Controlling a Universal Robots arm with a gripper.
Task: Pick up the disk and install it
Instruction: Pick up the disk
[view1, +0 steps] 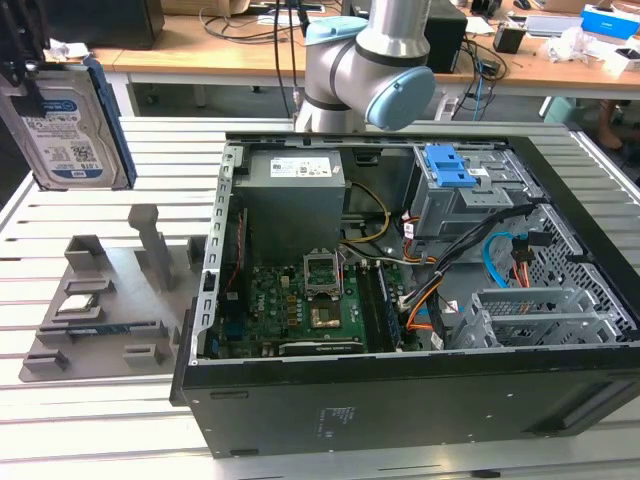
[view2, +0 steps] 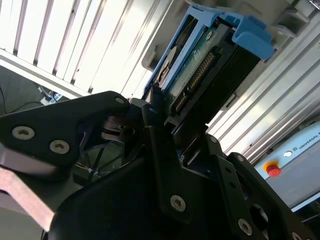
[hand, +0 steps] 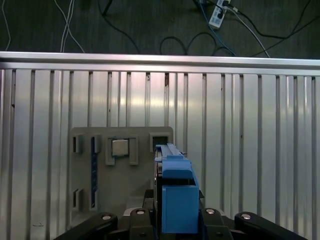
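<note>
At the upper left of the exterior view, the gripper (view1: 30, 85) clamps the disk (view1: 72, 130) upright, its lower edge seemingly clear above the grey tray (view1: 110, 290), well apart from the open computer case (view1: 400, 410).

The arm (view1: 370, 75) is bent at its grey-and-blue joint, with the hand (view1: 28, 80) up high at the exterior view's left, fingers (view2: 161, 150) clamped on the disk (view1: 75, 125).

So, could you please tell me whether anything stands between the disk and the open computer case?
Nothing visible does: the pincer holds the disk above the grey fixture, with open air toward the case.
</note>
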